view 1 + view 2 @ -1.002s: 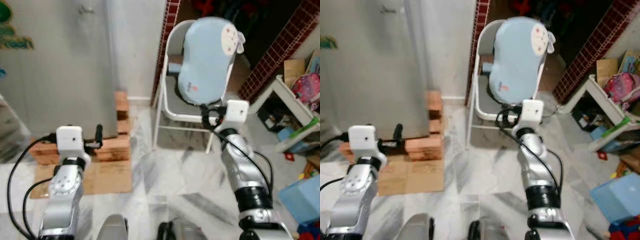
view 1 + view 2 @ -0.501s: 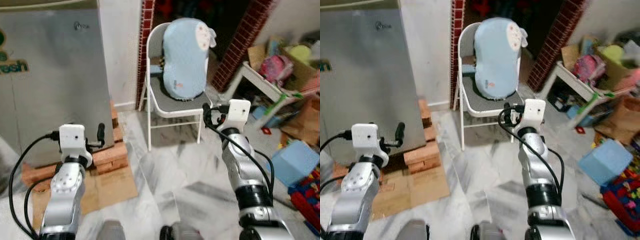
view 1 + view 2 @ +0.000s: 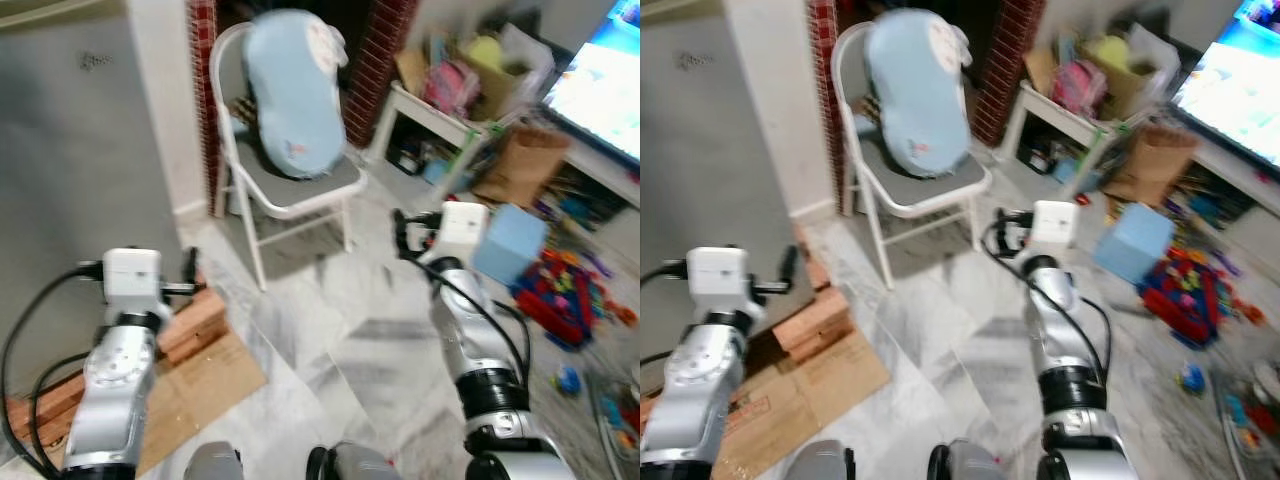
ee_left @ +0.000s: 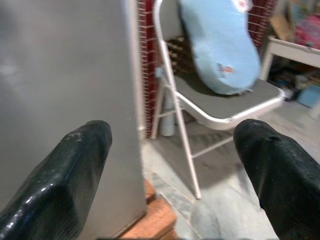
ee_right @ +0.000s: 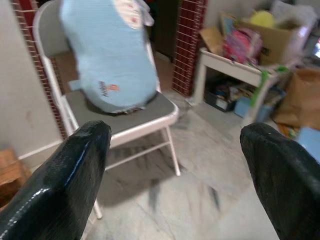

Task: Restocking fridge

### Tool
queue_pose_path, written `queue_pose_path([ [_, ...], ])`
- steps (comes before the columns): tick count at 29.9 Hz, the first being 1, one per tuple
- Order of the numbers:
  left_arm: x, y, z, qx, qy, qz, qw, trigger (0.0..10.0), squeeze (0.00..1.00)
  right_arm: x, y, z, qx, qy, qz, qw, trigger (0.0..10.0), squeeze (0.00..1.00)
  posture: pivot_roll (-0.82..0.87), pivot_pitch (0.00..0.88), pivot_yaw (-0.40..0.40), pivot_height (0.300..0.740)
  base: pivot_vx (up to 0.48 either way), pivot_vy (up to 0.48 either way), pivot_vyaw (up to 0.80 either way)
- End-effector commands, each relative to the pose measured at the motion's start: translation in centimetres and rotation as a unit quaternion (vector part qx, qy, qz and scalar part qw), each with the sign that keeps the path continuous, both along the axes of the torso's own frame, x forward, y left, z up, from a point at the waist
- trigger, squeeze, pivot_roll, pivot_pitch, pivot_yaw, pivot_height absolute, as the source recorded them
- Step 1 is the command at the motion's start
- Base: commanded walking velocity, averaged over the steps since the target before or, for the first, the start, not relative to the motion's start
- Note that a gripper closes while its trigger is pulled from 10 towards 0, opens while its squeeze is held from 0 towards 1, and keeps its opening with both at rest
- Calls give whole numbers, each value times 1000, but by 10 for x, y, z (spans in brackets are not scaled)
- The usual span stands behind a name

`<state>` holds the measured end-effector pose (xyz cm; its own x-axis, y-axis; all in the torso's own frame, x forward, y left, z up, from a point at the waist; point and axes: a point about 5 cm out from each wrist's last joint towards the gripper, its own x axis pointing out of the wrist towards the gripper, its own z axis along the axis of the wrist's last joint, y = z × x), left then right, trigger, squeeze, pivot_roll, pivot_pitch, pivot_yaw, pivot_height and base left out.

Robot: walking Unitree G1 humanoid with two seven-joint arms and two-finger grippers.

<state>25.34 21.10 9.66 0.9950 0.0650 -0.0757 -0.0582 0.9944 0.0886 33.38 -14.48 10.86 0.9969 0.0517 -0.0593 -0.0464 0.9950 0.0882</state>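
1. the fridge (image 3: 70, 140) stands at the robot's left, its grey door closed, raised on bricks (image 3: 190, 320) with a sheet of cardboard (image 3: 200, 385) on the marble floor before it

2. the left gripper (image 4: 170, 165) is held up in front of the robot, close to the fridge side; its 2 black fingers stand wide apart and hold nothing

3. the right gripper (image 5: 175, 165) is also raised, pointing toward a white folding chair (image 3: 290, 195) that carries a light blue cushion (image 3: 290, 95); its fingers are spread wide too, with nothing between them

4. further to the right there are a low white table (image 3: 440, 115) with bags on it, a light blue box (image 3: 510, 245) just behind the right wrist, scattered toys (image 3: 560, 290) on the floor and a bright screen (image 3: 600, 85)

5. i see no food or bottle for the fridge in these pictures, so i judge the robot is at the searching or walking step, not yet at picking

6. the head views are blurred, which fits with a body that turns

7. the next move, i think, needs first to find the goods to stock, then to come near them with 1 gripper open like now; the toys on the floor could be a risk for the feet
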Motion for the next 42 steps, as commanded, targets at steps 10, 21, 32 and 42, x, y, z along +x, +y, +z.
queue_pose_path([
  [10,1,-12,6,8,4,-55,998,10000,0,-5,-24,-1,-5,-5,-47,999,10000,0,126,123,-61,740,0,0,-800],
  [21,14,-21,16,52,1,-122,991,10000,0,-17,-38,-2,-6,-15,-86,996,10000,0,80,140,4,740,0,0,-582],
  [32,23,-20,17,87,-6,-126,988,10000,0,-21,-38,-2,-10,-13,-86,996,10000,0,57,135,-8,740,0,0,0],
  [42,20,-24,0,79,11,-120,990,10000,0,-9,-25,-8,-8,-2,-59,998,10000,0,84,59,-24,740,0,0,0],
])
